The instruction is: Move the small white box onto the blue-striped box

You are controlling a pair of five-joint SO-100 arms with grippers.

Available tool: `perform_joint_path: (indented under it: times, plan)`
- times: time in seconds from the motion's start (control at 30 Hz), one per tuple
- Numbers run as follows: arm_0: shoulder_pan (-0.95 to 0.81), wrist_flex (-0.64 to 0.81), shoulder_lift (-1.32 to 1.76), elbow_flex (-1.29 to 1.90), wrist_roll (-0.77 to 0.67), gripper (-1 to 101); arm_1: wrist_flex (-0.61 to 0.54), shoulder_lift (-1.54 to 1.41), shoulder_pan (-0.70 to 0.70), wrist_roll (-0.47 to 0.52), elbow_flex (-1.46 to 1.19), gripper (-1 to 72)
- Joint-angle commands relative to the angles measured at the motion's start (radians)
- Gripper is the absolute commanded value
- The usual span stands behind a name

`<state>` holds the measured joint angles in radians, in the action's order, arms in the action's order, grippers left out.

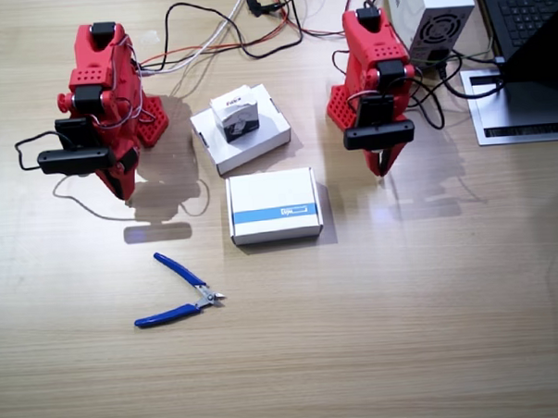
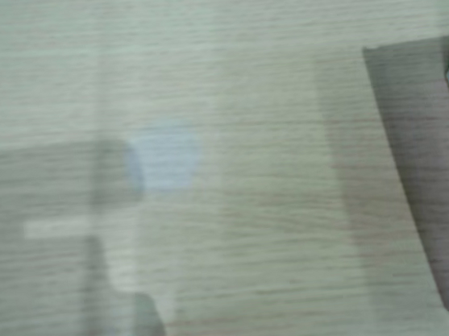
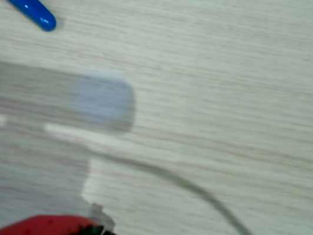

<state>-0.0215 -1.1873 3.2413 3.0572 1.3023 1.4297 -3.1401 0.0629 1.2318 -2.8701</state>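
Both arms sit folded with nothing held, left gripper [image 1: 382,170] jaws look pinched together, right gripper [image 1: 123,190] I can't tell. Small white box [image 1: 235,114] sits atop the plain white box [image 1: 241,129], just behind the blue-striped box [image 1: 273,205] on the worktop [image 1: 404,305].

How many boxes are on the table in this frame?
3: the blue-striped box at centre, a plain white flat box behind it, and the small white box resting on that plain one.

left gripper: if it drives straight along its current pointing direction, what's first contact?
The left gripper points down at bare table; the wood itself looks like first contact. The blue-striped box lies off to one side, apart from it. Height above the table is unclear.
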Motion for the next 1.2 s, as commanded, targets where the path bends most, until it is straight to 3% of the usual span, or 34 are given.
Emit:
perform_joint_path:
  times: [0.0,0.43,0.47,0.5,0.57,0.63,0.87,1.03,1.17]
  plan:
    - [0.02,-0.02,0.032,-0.018,0.054,0,0.031,-0.028,-0.025,0.017,0.018,0.1]
    - [0.041,-0.029,0.032,-0.018,0.089,0,0.031,-0.028,-0.025,0.017,0.018,0.1]
    - [0.046,-0.028,0.032,-0.018,0.115,0,0.031,-0.028,-0.025,0.017,0.018,0.1]
    - [0.046,-0.017,0.032,-0.018,0.278,0,0.031,-0.028,-0.025,0.017,0.018,0.1]
    - [0.034,0.038,0.031,-0.026,0.273,0,0.031,-0.028,-0.025,0.017,0.018,0.1]
    - [-0.032,0.04,0.032,-0.092,0.193,0,0.031,-0.028,-0.025,0.017,0.018,0.1]
    - [-0.402,-0.005,-0.031,-0.592,-0.325,0,0.031,-0.028,-0.025,0.017,0.018,0.1]
    - [-0.581,-0.192,-0.387,-0.971,-0.499,0,0.031,-0.028,-0.025,0.017,0.018,0.1]
    - [-0.854,-0.345,-0.479,-1.095,-0.495,0,0.031,-0.028,-0.025,0.017,0.018,0.1]
